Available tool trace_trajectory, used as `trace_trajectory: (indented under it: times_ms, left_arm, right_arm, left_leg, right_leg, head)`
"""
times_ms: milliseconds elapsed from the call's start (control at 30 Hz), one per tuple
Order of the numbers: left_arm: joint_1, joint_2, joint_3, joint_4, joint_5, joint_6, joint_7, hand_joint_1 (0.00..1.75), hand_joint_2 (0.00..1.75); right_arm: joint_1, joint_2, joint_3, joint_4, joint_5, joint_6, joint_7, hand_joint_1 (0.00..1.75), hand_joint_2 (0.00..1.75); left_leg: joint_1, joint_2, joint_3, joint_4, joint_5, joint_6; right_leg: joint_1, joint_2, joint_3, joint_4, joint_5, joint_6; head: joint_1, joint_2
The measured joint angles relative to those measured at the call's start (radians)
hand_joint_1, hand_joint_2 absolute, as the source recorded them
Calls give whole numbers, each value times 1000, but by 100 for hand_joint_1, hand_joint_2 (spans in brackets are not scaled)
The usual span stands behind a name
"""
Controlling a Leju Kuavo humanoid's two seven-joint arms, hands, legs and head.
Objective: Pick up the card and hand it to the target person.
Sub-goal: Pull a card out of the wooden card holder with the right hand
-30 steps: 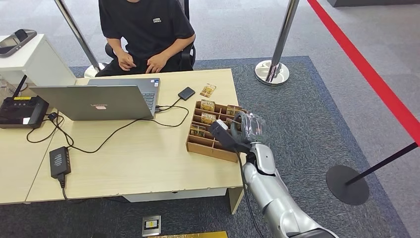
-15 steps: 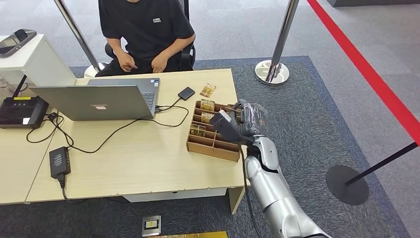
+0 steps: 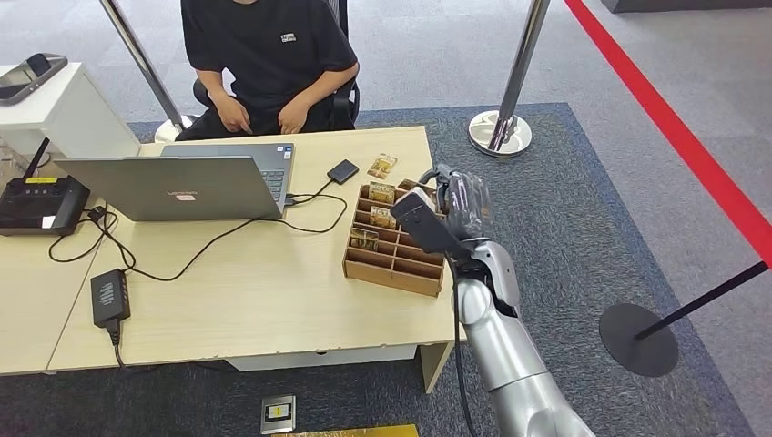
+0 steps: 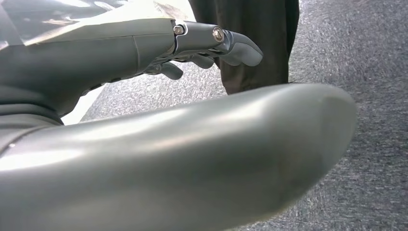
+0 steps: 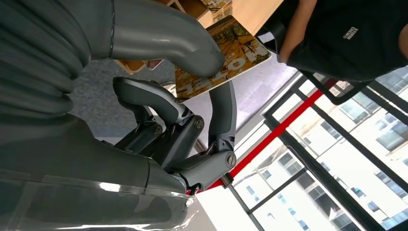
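Card (image 5: 226, 53) pickup looks done, judging from the right wrist view: the thick grey thumb presses on its printed face while a darker finger backs it from the other side, so the right hand (image 5: 192, 96) is pinching it. The card itself is small and gold-brown with lettering.

Going left to right in the head view: at the far left of the frame a black router (image 3: 36, 205) sits on the desk (image 3: 273, 300), then an open laptop (image 3: 182, 182) with cables trailing to a power brick (image 3: 109, 298). Upper centre, the target person (image 3: 269, 55) in a black shirt sits behind the desk, hands low in the lap. Right of centre stands the wooden card rack (image 3: 393, 250), with several cards left in its slots and one loose card (image 3: 382, 166) lying on the desk just beyond it. The right hand hovers at the rack's right end, raised above the slots, the silver arm rising from the lower right.

The left hand (image 4: 211, 43), seen in the left wrist view, hangs over carpet with fingers loosely curled and nothing in them.

What remains, as I judge it, is the whole handover: carrying the card toward the upper centre of the frame, well apart from where it is now, and letting the person take it. The person is not yet reaching.
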Motion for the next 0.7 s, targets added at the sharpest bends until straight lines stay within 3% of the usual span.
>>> trace_trajectory:
  times_ms: [133, 433, 700]
  left_arm:
    - [-2, 0, 0, 0, -12, -2, 6, 0, 0]
    - [-12, 0, -6, 0, -40, -10, 25, 0, 0]
    - [-18, -1, -13, 0, -51, -12, 37, 0, 0]
  right_arm:
    - [-10, 2, 12, -2, 31, -40, 0, 174, 175]
    - [-89, 21, 29, 93, 169, -252, 24, 174, 175]
    - [-111, 52, 19, 120, 352, -274, 23, 172, 175]
  left_leg:
    - [0, 0, 0, 0, 0, 0]
    - [0, 0, 0, 0, 0, 0]
    - [0, 0, 0, 0, 0, 0]
  right_leg:
    - [0, 0, 0, 0, 0, 0]
    - [0, 0, 0, 0, 0, 0]
    - [0, 0, 0, 0, 0, 0]
  head:
    - [0, 0]
    - [0, 0]
    - [0, 0]
